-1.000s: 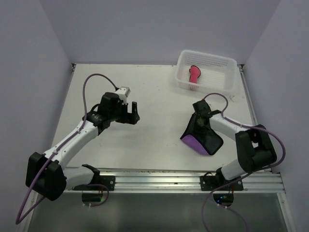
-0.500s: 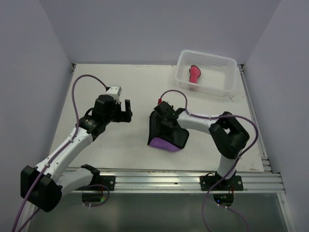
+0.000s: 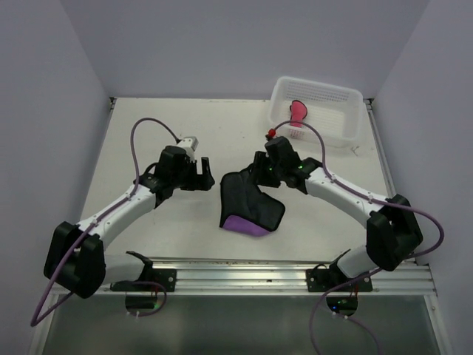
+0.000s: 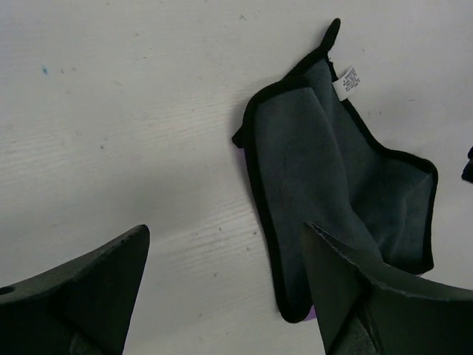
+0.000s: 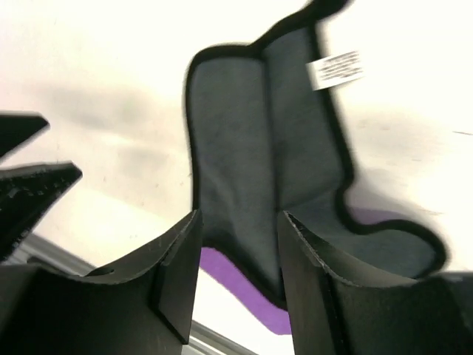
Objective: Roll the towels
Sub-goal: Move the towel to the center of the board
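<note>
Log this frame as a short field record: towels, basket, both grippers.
purple towel: crumpled on the table, dark side up, purple edge showing, not rolled
pink towel: rolled, lying in the basket
left gripper: open, empty, just left of the purple towel
right gripper: over the towel's far edge, jaws parted, nothing visibly pinched

The purple towel [image 5: 310, 222] is blurred, its far corner cut off.
</note>
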{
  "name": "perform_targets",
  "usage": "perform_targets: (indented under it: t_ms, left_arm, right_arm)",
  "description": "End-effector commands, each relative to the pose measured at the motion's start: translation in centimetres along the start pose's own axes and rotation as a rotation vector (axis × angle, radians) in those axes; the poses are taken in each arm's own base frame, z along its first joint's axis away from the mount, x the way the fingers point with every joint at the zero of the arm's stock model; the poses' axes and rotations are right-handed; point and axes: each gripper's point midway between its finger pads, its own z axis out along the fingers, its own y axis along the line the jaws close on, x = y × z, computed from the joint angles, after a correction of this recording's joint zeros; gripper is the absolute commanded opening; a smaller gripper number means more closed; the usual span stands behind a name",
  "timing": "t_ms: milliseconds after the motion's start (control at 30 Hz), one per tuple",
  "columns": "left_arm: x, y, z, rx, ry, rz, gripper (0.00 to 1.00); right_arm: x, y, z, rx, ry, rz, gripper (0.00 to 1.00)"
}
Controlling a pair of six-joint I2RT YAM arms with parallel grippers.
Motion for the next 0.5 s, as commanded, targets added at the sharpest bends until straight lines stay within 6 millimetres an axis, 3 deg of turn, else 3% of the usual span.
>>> perform_targets:
  t_ms: [0,133,200,333,467]
  left_arm:
    - [-1.3,-3.1,1.8,0.150,-0.040,-0.023,0.86]
    - [-0.1,-3.5,4.8,0.157,0.015,-0.015,0.84]
    - [-0.3,-3.9,5.7,0.165,0.024,-0.006,0.81]
    - [0.6,-3.6,7.9,0.144,0.075,0.002,0.79]
    - [0.4,-3.6,9.3,0.132,0.087,0.016,0.72]
  right_arm:
    - [1.0,-2.6,0.1,-0.017,0.051,0.072,0.44]
    - [0.9,-4.3,0.4,-0.015,0.068,0.070,0.40]
    - [0.7,-4.3,0.6,-0.037,0.067,0.066,0.40]
    - [0.5,-4.6,1.2,-0.063,0.076,0.072,0.28]
    - [0.4,-4.9,1.8,-0.078,0.086,0.080,0.25]
